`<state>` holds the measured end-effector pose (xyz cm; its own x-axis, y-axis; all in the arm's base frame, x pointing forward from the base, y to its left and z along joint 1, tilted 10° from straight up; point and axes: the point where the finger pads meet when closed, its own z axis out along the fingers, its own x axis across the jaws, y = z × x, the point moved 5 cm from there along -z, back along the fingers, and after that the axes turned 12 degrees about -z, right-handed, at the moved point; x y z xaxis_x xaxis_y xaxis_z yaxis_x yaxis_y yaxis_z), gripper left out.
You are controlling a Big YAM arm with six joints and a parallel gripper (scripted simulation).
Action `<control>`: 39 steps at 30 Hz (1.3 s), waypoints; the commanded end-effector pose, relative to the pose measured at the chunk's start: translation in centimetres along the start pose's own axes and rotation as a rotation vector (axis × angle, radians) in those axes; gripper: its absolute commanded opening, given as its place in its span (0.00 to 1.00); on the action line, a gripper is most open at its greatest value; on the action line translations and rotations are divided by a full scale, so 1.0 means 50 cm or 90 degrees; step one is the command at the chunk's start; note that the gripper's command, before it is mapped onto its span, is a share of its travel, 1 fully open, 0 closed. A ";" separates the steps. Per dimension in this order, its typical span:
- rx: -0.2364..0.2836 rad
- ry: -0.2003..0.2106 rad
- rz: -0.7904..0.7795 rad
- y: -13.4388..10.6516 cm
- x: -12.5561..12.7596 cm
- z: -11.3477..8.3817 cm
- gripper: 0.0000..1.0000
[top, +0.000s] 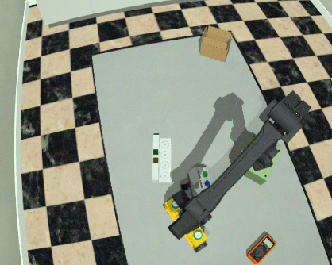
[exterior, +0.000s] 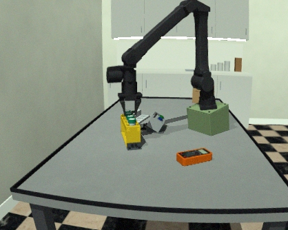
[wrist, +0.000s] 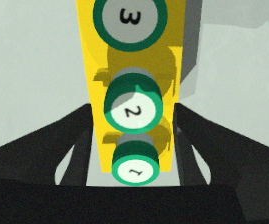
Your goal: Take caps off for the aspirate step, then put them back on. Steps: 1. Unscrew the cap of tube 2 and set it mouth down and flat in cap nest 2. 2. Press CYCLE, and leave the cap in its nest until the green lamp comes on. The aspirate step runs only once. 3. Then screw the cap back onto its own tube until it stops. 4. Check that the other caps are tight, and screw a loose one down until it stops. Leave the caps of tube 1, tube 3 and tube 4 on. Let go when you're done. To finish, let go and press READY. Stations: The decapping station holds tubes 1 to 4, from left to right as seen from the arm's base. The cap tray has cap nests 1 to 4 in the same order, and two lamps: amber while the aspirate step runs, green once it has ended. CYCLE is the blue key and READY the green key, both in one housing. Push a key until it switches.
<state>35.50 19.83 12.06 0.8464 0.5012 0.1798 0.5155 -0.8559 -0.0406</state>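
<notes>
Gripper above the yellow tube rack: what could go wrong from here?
1. In the wrist view the open gripper seems to flank cap 2 more than cap 1, but a drift before closing might grab the wrong cap.
2. The caps stand close together in the yellow rack; an off-centre descent could knock a neighbour loose.

Even, bright overhead light falls across the grey table (top: pixel 148 99), throwing a soft, broad shadow of the arm (top: pixel 244 159) toward the far-left of the top view and a smaller one beside the yellow decapping station (exterior: pixel 130 132) in the exterior view. The top view bows at its edges, the floor border curving like a wide-angle lens, and all frames look slightly soft and pixelated with no glare. In the wrist view the dark gripper (wrist: pixel 134 183) fills the lower frame in shade, its shadow crossing the yellow block, while cap 1 (wrist: pixel 130 15) sits brightly lit.
</notes>
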 end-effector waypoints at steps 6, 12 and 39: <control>-0.001 0.004 0.001 -0.004 0.009 0.008 0.49; 0.000 -0.006 0.000 -0.006 0.000 0.025 0.49; 0.000 -0.008 0.000 -0.006 -0.004 0.042 0.49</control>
<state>35.68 20.02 10.86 0.8461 0.5008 0.1823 0.5154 -0.8560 -0.0406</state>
